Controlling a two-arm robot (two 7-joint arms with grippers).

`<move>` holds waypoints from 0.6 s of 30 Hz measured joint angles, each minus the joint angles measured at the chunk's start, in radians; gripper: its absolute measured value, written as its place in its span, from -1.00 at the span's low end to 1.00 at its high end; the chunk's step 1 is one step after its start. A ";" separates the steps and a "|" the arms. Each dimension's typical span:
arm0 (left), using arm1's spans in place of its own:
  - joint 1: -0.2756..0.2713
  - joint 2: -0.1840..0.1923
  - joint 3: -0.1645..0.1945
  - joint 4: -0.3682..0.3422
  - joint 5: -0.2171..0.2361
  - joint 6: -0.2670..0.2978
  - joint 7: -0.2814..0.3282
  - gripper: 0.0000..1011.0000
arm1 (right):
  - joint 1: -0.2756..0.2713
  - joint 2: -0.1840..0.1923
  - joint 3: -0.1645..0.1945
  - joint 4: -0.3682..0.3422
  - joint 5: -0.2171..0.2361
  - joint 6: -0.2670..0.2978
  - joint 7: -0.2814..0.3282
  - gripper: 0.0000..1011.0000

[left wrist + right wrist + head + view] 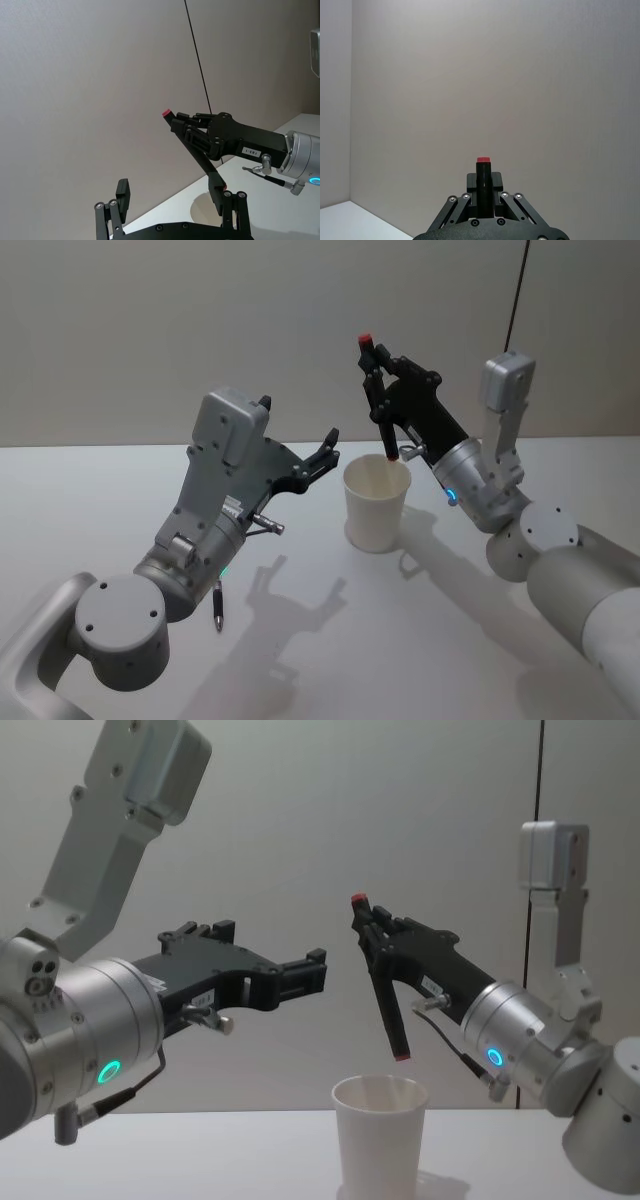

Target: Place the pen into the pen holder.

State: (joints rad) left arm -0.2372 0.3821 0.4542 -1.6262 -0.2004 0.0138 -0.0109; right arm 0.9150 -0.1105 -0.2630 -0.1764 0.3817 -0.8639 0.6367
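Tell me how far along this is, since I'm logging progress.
Done: the pen is lifted, clamped in the right gripper. In hand: it hangs tilted, red end up, its lower tip just above the rim of the paper cup. Left: lower it in and let go. The left gripper hovers open beside the cup, holding nothing.

The one piece of lettering that can be made out is a small white label (pixel 251 152) on the black body of the right gripper (pixel 181 122), toward its silver wrist end, seen from the left wrist view. Its dark characters look like "183-1", though the first character is uncertain. In the chest view a pale label (pixel 430 984) sits on that same body, and another sits on the left gripper (pixel 312 972); both are too small to read.
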 joint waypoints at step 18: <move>0.000 0.000 0.000 0.000 0.000 0.000 0.000 0.98 | 0.025 -0.008 0.012 0.078 -0.012 -0.071 0.014 -0.69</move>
State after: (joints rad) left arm -0.2372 0.3821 0.4542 -1.6262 -0.2004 0.0138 -0.0109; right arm 0.9399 -0.1190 -0.2506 -0.0982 0.3694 -0.9352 0.6508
